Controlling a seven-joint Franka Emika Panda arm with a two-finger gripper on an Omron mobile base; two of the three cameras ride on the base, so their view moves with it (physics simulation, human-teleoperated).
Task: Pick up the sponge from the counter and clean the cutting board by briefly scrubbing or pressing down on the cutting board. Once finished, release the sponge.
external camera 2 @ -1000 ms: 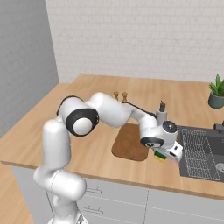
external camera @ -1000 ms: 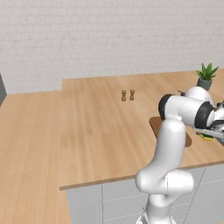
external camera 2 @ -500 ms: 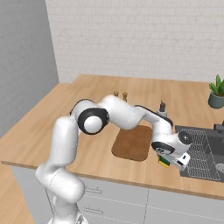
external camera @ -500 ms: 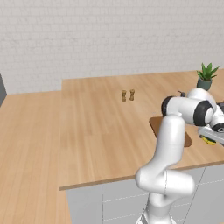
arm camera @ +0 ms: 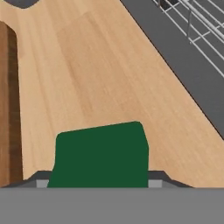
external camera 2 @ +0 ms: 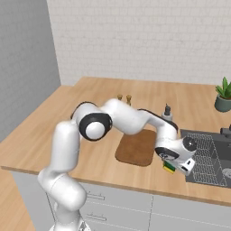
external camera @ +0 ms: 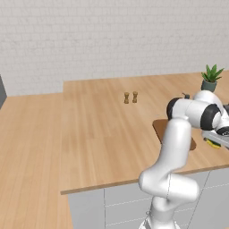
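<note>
Green on top and yellow beneath, one sponge [external camera 2: 169,168] is lying on the counter [external camera 2: 103,97] just beside the cutting board [external camera 2: 136,147], on the side toward the sink [external camera 2: 205,158], in the strip of bare wood between the board and the basin. From the left base view a sliver of the sponge [external camera: 213,143] is showing under the wrist, again just past the cutting board [external camera: 159,129]. In the hand view the sponge [arm camera: 100,156] is sitting right at the bottom edge with its dark green face up, the cutting board [arm camera: 8,105] is running along the left edge and the sink [arm camera: 183,57] is crossing the upper right corner.

One gripper [external camera 2: 173,166] is hovering directly over the sponge, tilted low toward the counter. Whether its jaws are clamped on the sponge or standing apart around it, I cannot tell; the fingertips are not showing clearly against the block.

One reddish-brown cutting board is resting flat on the counter [external camera: 89,116]. Beyond the cutting board, toward the wall, two small shakers [external camera 2: 124,97] are standing side by side, also showing as a pair of shakers [external camera: 130,97] in the left base view. One potted plant [external camera 2: 223,94] is standing far from the cutting board, behind the sink, and the same plant [external camera: 210,78] is appearing at the right edge of the left base view. One light grey soap dispenser with a dark pump top is standing upright just behind the cutting board's far corner.
</note>
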